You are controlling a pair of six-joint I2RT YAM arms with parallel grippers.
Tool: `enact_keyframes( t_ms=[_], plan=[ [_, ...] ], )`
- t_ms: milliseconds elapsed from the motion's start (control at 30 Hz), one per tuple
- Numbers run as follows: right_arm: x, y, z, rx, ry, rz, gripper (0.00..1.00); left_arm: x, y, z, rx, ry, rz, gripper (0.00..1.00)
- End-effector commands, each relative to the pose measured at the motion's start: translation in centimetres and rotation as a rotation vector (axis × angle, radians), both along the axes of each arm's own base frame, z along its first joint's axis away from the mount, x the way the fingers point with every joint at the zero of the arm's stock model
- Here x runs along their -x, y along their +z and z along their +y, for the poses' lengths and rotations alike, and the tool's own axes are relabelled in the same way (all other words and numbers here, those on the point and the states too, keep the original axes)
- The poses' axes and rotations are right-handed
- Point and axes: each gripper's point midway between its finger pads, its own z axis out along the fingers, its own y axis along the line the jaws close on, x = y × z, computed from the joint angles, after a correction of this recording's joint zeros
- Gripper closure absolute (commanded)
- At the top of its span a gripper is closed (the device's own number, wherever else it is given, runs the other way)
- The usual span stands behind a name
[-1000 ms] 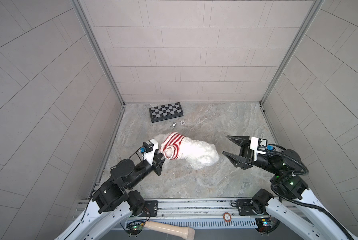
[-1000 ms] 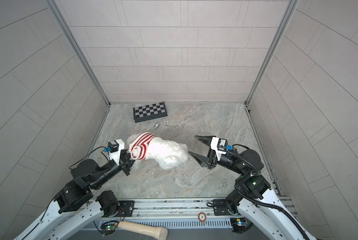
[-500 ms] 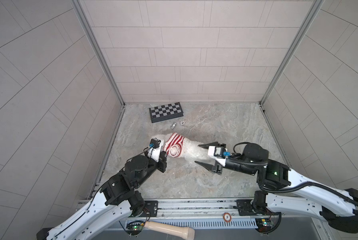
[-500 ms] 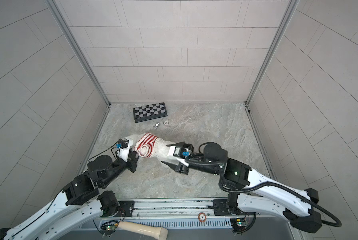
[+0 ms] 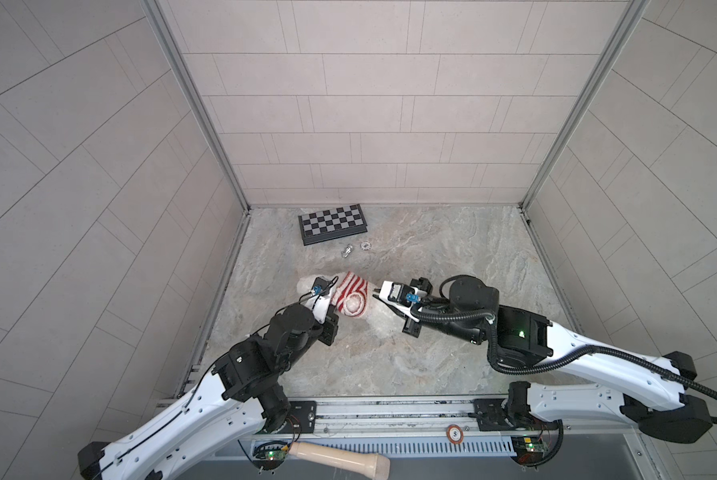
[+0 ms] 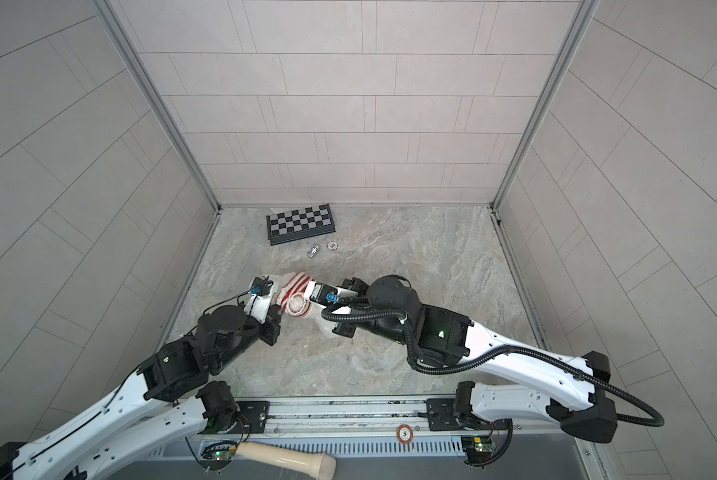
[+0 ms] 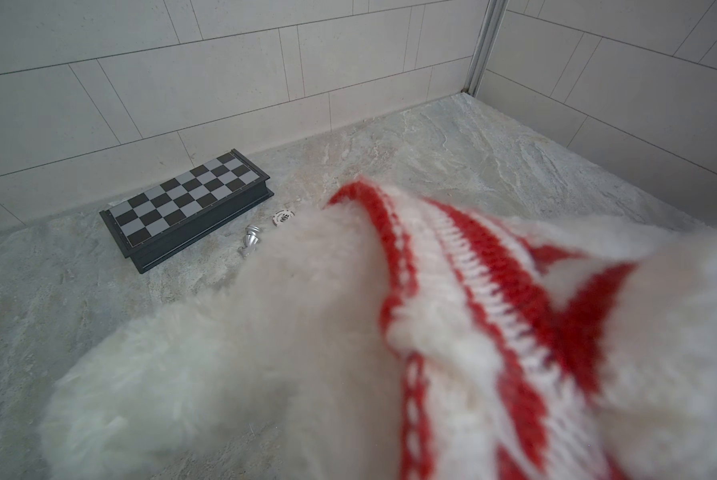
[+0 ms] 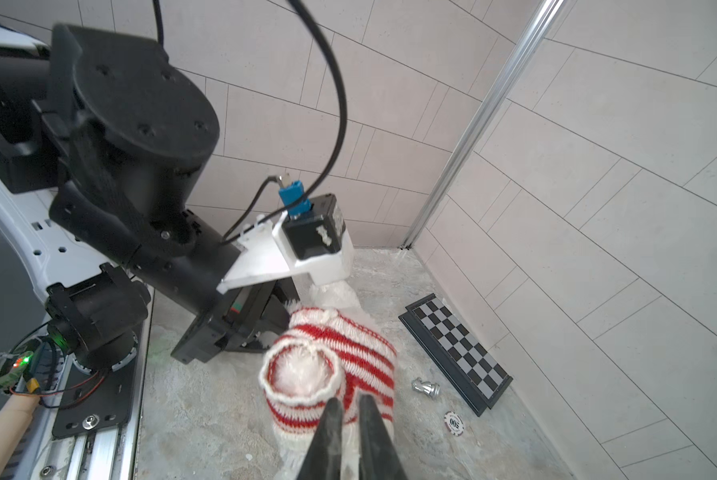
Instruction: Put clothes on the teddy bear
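The teddy bear [image 7: 265, 332], white and fluffy, lies on the stone floor left of centre. A red-and-white striped sweater [image 5: 350, 291] covers part of it, and fur fills a round knit opening [image 8: 303, 368]. In both top views my left gripper [image 5: 335, 309] is at the sweater's left edge. Fur and knit bury its fingertips in the left wrist view, and it is shut on the sweater there. My right gripper [image 8: 349, 405] comes in from the right. Its two black fingers [image 8: 334, 415] are pinched on the striped knit just below the opening.
A folded chessboard [image 5: 332, 223] lies by the back wall. A silver chess piece [image 5: 347, 250] and a poker chip [image 5: 365, 246] lie between the board and the bear. A wooden handle [image 5: 340, 457] lies in front of the rail. Tiled walls close three sides.
My right arm swung in from the right side to the bear and its wide-open jaws closed on the sweater. The left gripper pushed slightly farther in, still holding the sweater.
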Motion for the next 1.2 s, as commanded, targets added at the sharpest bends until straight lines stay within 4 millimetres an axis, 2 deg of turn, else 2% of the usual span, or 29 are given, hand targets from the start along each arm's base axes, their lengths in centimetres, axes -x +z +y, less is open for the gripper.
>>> enact_keyframes(
  t_ms=[0,133,500,800,967,1167],
  plan=[
    [0.4,-1.0,1.6,0.038,0.046,0.059,0.89,-0.1,2.8,-0.2,0.059,0.001,-0.048,1.00],
    [0.0,-2.6,2.5,0.098,0.046,0.090,0.90,0.0,3.0,-0.4,0.068,-0.006,-0.049,1.00],
    [-0.4,-6.7,3.5,0.176,0.089,0.184,0.91,0.1,3.4,-0.9,0.088,-0.028,-0.052,1.00],
    [-1.2,-9.6,3.4,0.256,0.078,0.223,0.75,0.2,3.6,-1.3,0.096,-0.042,-0.056,1.00],
    [-1.3,-10.5,3.6,0.285,0.090,0.218,0.61,0.3,3.7,-1.6,0.108,-0.057,-0.054,1.00],
    [-2.1,-11.2,3.5,0.308,0.058,0.172,0.59,0.8,4.1,-2.3,0.140,-0.100,-0.048,1.00]
  ],
)
